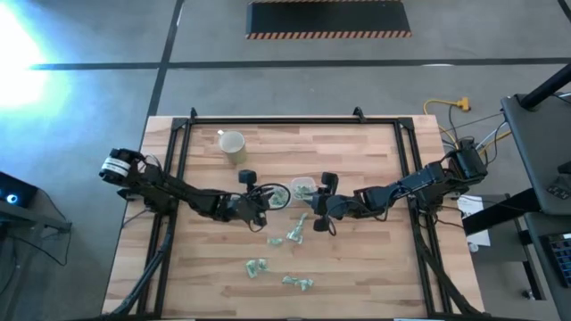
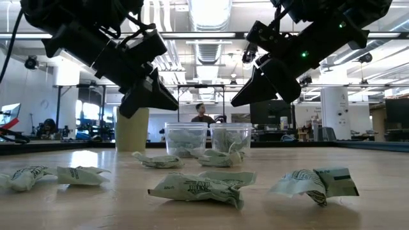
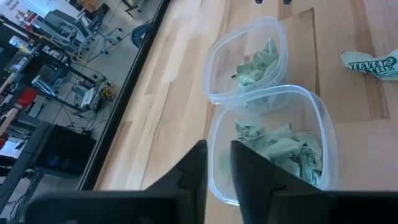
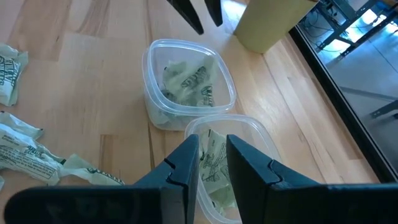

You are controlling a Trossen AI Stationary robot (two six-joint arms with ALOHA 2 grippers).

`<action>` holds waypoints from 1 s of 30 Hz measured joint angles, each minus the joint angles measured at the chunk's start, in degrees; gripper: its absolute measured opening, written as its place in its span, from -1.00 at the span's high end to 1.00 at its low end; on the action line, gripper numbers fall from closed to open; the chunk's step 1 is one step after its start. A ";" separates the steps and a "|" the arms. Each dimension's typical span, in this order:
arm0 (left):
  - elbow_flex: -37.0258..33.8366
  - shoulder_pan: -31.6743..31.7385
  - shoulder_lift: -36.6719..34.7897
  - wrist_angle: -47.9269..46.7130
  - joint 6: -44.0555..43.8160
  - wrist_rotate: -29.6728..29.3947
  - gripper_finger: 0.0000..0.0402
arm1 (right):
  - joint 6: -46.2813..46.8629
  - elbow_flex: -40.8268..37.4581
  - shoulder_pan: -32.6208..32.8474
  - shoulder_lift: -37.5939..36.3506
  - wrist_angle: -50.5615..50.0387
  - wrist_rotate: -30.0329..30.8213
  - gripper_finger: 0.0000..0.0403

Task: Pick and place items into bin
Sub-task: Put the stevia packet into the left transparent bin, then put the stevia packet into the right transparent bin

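Two clear plastic bins stand side by side mid-table, left bin (image 1: 277,196) and right bin (image 1: 303,188); both hold green-and-white wrapped items. More items (image 1: 296,235) lie loose on the wood nearer the near edge and show in the low view (image 2: 201,187). My left gripper (image 1: 259,209) hovers just left of the left bin (image 3: 273,155), above its rim, fingers a narrow gap apart and empty (image 3: 217,165). My right gripper (image 1: 321,214) hovers by the right bin (image 4: 239,155), also narrowly open and empty (image 4: 212,162). Both tips hang above the bins in the low view.
A beige cup (image 1: 233,145) stands toward the far left, behind the bins (image 2: 132,131). Loose items are spread over the near half of the table (image 1: 257,267), (image 1: 299,283). A black frame (image 1: 268,120) borders the wooden top. A person shows far off in the room (image 2: 202,114).
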 joint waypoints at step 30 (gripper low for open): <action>0.33 -11.38 -3.80 -9.33 -0.52 0.01 0.41 | -0.30 -0.17 0.14 0.00 -0.36 -21.38 0.64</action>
